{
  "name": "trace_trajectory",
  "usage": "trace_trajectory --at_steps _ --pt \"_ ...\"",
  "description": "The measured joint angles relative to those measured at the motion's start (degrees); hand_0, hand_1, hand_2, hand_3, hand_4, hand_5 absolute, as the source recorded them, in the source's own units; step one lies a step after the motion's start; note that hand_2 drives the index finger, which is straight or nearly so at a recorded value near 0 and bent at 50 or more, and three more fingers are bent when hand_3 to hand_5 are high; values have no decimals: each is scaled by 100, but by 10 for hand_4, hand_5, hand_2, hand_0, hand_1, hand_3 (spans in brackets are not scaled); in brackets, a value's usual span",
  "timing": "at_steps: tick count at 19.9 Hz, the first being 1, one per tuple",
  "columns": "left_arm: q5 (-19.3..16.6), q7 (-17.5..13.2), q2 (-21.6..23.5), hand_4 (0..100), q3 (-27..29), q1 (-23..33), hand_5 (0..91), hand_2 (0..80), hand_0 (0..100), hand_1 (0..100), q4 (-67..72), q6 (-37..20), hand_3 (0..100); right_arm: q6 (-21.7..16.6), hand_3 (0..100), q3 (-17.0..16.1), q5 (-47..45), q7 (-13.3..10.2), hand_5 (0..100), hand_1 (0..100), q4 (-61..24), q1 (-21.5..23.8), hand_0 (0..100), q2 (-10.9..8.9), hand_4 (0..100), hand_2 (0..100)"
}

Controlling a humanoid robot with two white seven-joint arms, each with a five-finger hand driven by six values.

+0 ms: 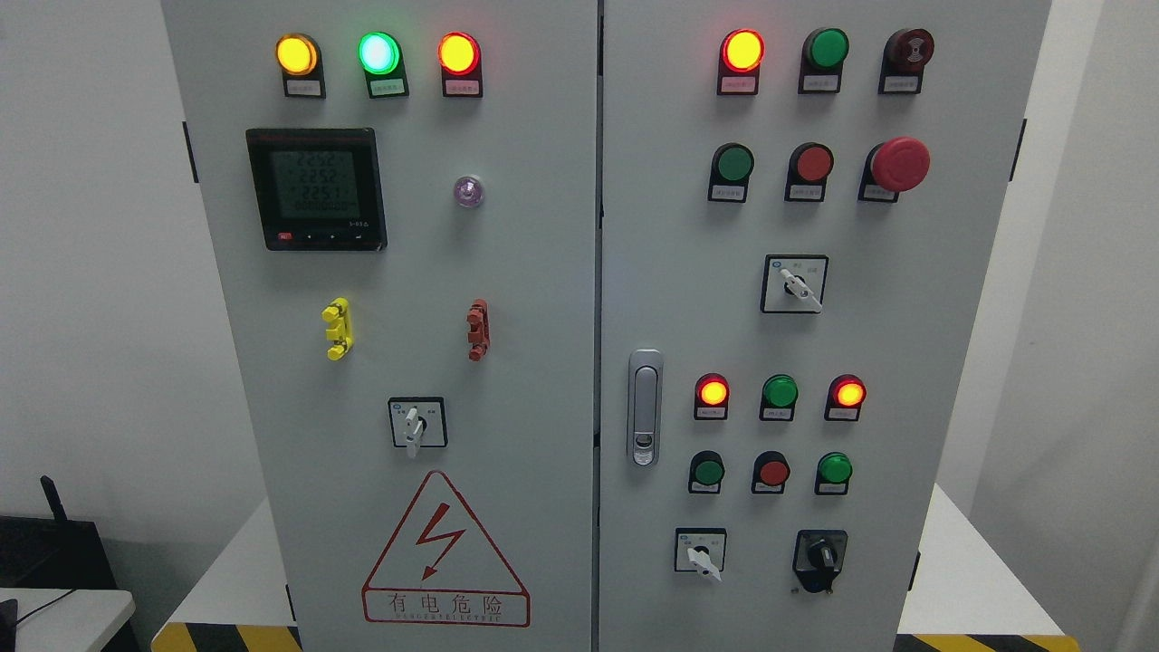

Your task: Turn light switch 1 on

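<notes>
Fingers of both hands were out of your view so their state could not be told, grey cabinet (507, 362) faced you, door handle (644, 407) as landmark, lit red lamp (713, 392) just right of it, green button (707, 472) below that lamp, rotary switch (699, 552) lower still.

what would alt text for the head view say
A grey two-door electrical cabinet fills the view, no robot hands visible. Left door: three lit lamps, a digital meter, a rotary switch, a warning triangle. Right door: lamps, pushbuttons, a red emergency stop, a handle.
</notes>
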Motion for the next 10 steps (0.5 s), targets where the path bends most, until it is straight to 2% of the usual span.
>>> trace_trajectory --at_steps 10 --pt "79 -49 0 0 2 14 0 0 305 109 7 8 0 0 0 0 0 0 0 389 0 1 120 1 0 0"
